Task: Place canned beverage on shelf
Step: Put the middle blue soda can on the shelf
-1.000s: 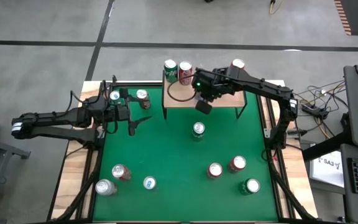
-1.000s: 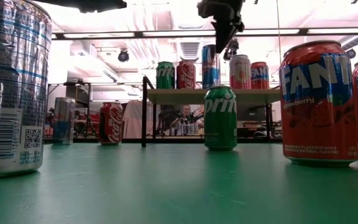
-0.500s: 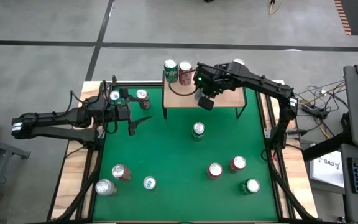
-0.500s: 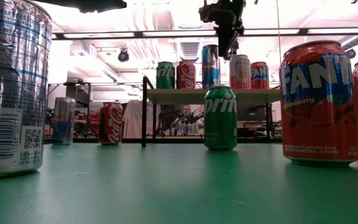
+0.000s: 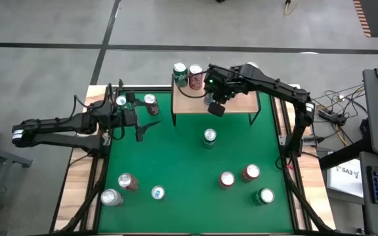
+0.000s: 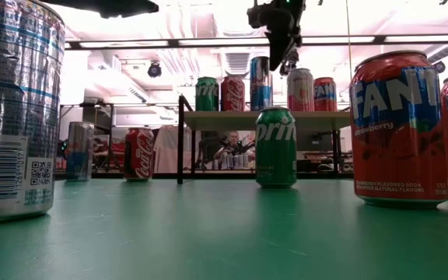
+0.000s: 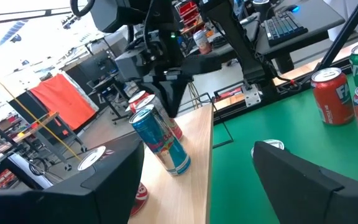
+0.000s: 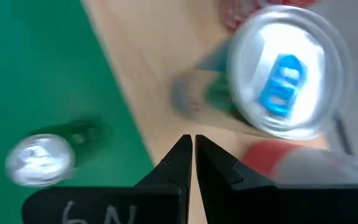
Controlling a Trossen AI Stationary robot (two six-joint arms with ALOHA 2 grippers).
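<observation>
The shelf (image 5: pixel 233 105) stands at the table's far edge, its wooden board on thin black legs. Several cans stand upright on it, among them a tall blue can (image 6: pixel 263 83) (image 7: pixel 160 142) with a blue tab (image 8: pixel 283 79). My right gripper (image 6: pixel 283 64) (image 8: pixel 194 149) hangs shut over the shelf, slanting down, close beside that can's top; no touch shows. My left gripper (image 5: pixel 148 128) (image 7: pixel 197 149) waits open and level at the table's left, nothing between its fingers.
A green Sprite can (image 5: pixel 209 137) (image 6: pixel 276 146) stands on the green felt just before the shelf. Several more cans stand near the front edge, such as a red one (image 5: pixel 226 179) and a silver one (image 5: pixel 110 196). Two cans (image 5: pixel 150 101) stand at the far left.
</observation>
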